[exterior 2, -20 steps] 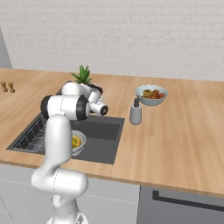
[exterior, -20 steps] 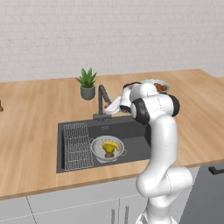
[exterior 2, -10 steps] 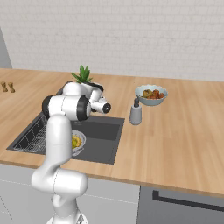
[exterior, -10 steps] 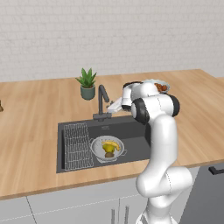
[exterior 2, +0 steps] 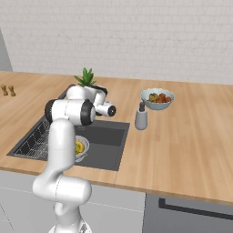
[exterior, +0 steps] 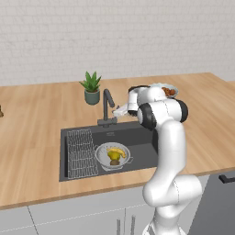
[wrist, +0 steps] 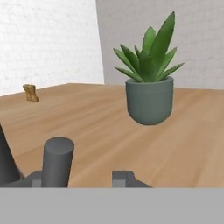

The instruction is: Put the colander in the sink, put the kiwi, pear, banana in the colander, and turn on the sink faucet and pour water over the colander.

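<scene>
Reaching toward the sink faucet [exterior: 108,108], my gripper [exterior: 120,111] sits just beside its base, at about 3 o'clock of it; my jaws stand open, and the faucet's handle shows between them. The colander [exterior: 112,155] rests in the sink [exterior: 142,137], with the wire rack [exterior: 81,153] at its 9 o'clock. The banana [exterior: 116,151] and pear [exterior: 113,156] lie inside it. A potted plant [wrist: 150,83] stands at about 10 o'clock of my hand, well apart.

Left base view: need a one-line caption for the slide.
Gripper at the sink faucet, colander with banana sitting in the sink.
</scene>
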You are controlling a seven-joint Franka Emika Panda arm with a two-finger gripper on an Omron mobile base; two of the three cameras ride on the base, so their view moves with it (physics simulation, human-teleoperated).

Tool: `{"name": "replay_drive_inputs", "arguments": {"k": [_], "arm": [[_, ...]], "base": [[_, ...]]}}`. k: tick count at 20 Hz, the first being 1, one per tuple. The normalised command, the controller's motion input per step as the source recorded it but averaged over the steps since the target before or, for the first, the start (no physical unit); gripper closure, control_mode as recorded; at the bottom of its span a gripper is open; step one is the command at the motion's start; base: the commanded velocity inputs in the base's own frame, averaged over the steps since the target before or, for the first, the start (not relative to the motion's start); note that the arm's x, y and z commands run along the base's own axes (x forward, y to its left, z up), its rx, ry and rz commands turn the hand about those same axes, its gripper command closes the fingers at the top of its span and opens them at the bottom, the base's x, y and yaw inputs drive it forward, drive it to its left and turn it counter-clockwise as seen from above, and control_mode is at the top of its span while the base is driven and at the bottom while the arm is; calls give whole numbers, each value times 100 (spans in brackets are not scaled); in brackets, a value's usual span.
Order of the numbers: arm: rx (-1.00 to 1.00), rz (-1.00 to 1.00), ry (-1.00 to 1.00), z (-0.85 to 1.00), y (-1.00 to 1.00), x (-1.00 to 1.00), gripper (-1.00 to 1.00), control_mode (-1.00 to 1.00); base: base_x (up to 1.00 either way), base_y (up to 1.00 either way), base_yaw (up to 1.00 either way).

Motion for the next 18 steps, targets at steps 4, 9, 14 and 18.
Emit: {"name": "replay_drive_inputs", "arguments": {"k": [4,9,14,18], "arm": [[3,0,8,-35,-83,3,100,-100],[3,-1,9,-41,-84,5,100,-100],[5,-3,11,-43,-88,11,100,-100],[7,-2,12,-47,-92,13,100,-100]], "base": [[0,0,0],[0,0,0],[0,0,0],[0,0,0]]}}
